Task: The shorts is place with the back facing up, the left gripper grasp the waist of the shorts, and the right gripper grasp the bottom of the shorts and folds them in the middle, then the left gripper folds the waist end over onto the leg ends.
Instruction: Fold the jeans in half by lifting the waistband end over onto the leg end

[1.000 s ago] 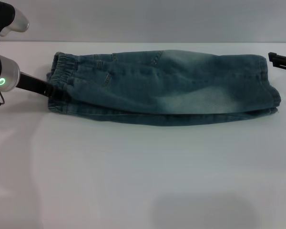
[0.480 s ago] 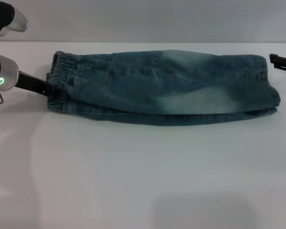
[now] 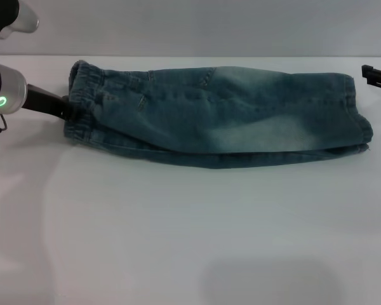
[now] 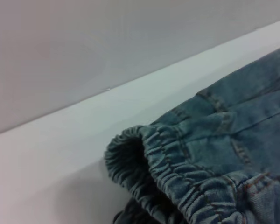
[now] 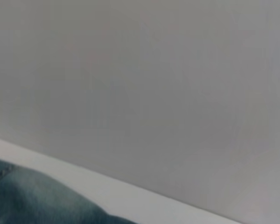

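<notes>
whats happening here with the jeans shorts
A two-arm robot is folding denim shorts on a white table. They already lie folded in half lengthwise. The left end effector is at the elastic waist, which looks bunched and slightly lifted there, apparently gripped for the fold toward the leg ends. The right end effector is off to the side by the leg ends, not touching the cloth.

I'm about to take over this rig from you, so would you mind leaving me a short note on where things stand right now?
Left gripper: shut on the waistband at the shorts' left end, lifting it slightly off the table.
Right gripper: off the fabric, beside the leg ends at the far right; partly open and empty.
Shorts: lying lengthwise, already folded in the middle.
Left to do: carry the waist end over onto the leg ends.
</notes>
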Controlling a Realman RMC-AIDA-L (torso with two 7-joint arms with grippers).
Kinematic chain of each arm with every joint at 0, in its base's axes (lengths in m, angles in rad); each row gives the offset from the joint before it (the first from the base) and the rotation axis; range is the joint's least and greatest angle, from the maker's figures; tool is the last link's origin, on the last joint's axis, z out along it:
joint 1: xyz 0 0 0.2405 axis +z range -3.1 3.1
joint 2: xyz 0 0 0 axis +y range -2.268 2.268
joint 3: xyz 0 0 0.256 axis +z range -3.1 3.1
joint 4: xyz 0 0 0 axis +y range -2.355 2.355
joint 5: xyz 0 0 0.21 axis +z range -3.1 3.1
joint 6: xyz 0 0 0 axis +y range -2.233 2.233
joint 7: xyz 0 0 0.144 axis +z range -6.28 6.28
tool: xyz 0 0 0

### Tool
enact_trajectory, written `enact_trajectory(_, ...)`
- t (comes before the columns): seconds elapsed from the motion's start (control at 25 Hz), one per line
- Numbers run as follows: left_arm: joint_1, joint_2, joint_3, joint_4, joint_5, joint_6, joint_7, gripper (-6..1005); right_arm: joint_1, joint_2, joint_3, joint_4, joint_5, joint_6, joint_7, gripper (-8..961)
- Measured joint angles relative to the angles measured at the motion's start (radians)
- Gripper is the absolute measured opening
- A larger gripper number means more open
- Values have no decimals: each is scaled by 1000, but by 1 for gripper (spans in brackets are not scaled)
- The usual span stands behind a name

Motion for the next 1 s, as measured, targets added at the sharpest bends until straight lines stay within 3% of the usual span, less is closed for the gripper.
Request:
enact_trajectory(0.48,1,-4,148,172,-179,84,-6,125,12,0,-26,50,26,10,-27,602)
enact_trajectory(1.0,-37,-3,236,367,-341,106,-5,98,77,7,-186,148,73,11,-27,602)
